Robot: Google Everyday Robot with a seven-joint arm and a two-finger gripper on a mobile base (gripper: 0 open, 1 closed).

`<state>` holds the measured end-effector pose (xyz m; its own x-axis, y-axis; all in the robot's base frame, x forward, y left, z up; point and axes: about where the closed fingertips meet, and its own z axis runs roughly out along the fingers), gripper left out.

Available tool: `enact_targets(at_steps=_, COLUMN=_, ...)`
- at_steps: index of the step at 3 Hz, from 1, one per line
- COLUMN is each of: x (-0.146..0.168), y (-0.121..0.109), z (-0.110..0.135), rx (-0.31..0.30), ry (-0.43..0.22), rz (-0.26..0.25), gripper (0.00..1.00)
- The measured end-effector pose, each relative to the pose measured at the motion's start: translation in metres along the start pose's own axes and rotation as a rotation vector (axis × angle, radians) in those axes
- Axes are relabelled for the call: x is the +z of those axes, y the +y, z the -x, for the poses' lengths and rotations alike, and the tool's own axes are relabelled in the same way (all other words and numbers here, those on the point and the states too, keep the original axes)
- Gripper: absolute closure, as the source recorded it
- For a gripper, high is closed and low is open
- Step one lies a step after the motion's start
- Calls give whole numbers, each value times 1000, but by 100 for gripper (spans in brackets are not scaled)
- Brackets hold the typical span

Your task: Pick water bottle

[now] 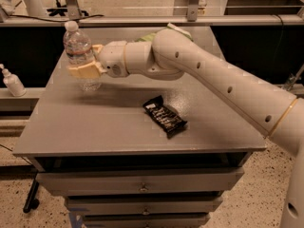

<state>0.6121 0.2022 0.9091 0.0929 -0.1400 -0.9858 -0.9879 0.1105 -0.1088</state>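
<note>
The water bottle is clear and ribbed with a white cap, and stands upright at the far left of the grey table. My gripper reaches in from the right and is shut around the bottle's lower half. One cream finger crosses in front of the bottle and the other sits behind it. The bottle's base shows just below the finger, at or barely above the tabletop. The white arm stretches across the table from the right edge.
A black snack packet lies near the table's middle front. A green bag lies at the back, partly hidden by the arm. A small white pump bottle stands on a ledge to the left, off the table. Drawers sit below the tabletop.
</note>
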Motion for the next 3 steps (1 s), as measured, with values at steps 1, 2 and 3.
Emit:
enact_targets(at_steps=1, x=-28, y=-22, z=14, rx=-47, ry=22, rz=-27, gripper=100)
enact_targets(at_steps=2, x=-64, y=-45, z=35, rx=-87, ry=16, rz=-69, gripper=100)
enact_targets(at_steps=3, x=-67, y=-48, z=40, rx=-93, ry=11, rz=-73, gripper=100)
